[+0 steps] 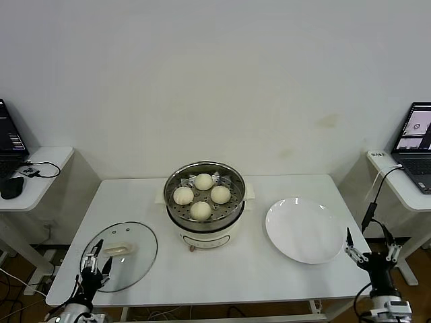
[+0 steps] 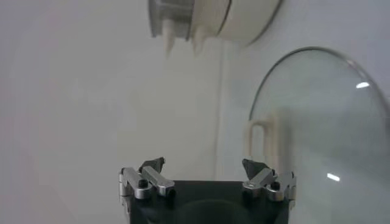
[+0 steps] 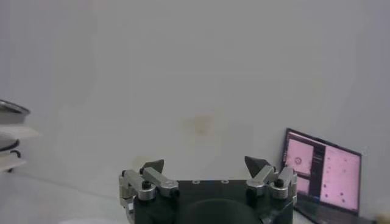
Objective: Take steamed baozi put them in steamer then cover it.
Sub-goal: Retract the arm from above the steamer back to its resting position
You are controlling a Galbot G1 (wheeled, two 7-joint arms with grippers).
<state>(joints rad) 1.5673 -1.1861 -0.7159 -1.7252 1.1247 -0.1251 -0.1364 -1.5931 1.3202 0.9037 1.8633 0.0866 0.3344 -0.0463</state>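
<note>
Four pale steamed baozi [image 1: 201, 195] sit in the shiny steel steamer [image 1: 173, 213] on its white cooker base at the table's middle back. The clear glass cover [image 1: 138, 250] with a cream handle [image 1: 118, 250] lies flat on the table at the front left. It also shows in the left wrist view [image 2: 317, 115]. My left gripper [image 1: 94, 258] is open and empty, well above the cover's left part, its own view [image 2: 203, 165] facing the handle [image 2: 261, 141]. My right gripper [image 1: 370, 245] is open and empty, off the table's front right corner.
An empty white plate [image 1: 304, 230] lies on the table right of the steamer. Side desks with laptops [image 1: 415, 145] stand at far left and far right. A cable [image 1: 377, 195] hangs by the right desk.
</note>
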